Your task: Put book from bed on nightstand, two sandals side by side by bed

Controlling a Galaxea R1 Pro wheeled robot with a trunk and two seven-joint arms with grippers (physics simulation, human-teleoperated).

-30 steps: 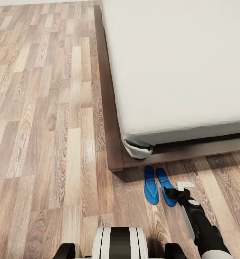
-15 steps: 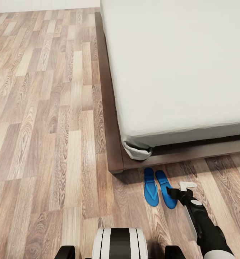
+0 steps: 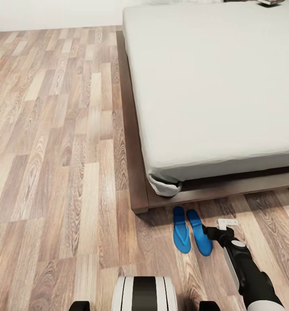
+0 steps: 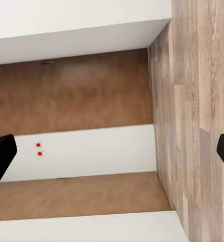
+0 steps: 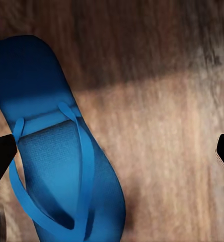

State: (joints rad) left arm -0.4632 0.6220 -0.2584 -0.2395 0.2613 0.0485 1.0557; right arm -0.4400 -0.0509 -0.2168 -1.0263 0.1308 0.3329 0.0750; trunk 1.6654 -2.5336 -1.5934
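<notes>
Two blue sandals lie side by side on the wood floor just off the bed's near corner, the left sandal [image 3: 181, 229] and the right sandal [image 3: 200, 232]. My right gripper [image 3: 213, 233] hovers open at the right sandal's outer edge. In the right wrist view that sandal [image 5: 56, 166] lies under my gripper [image 5: 112, 151], nearer one fingertip [image 5: 1, 154]. The bed [image 3: 213, 86] has an off-white mattress and a dark wood frame [image 3: 136, 185]. A small dark sliver, apparently the book [image 3: 268, 2], sits at the mattress's far end, cut by the picture's edge. My left gripper [image 4: 112, 154] is open with nothing in it.
Wood floor [image 3: 53, 151] stretches wide to the left of the bed. A white wall [image 3: 53, 15] runs along the far side. My own base [image 3: 144, 293] shows at the bottom edge. The left wrist view has white and brown bands [image 4: 81, 151] beside floorboards.
The head camera has tilted up, bringing the bed's far end and the wall into view. My right gripper has drifted slightly right, away from the sandals. The sandals have not moved.
</notes>
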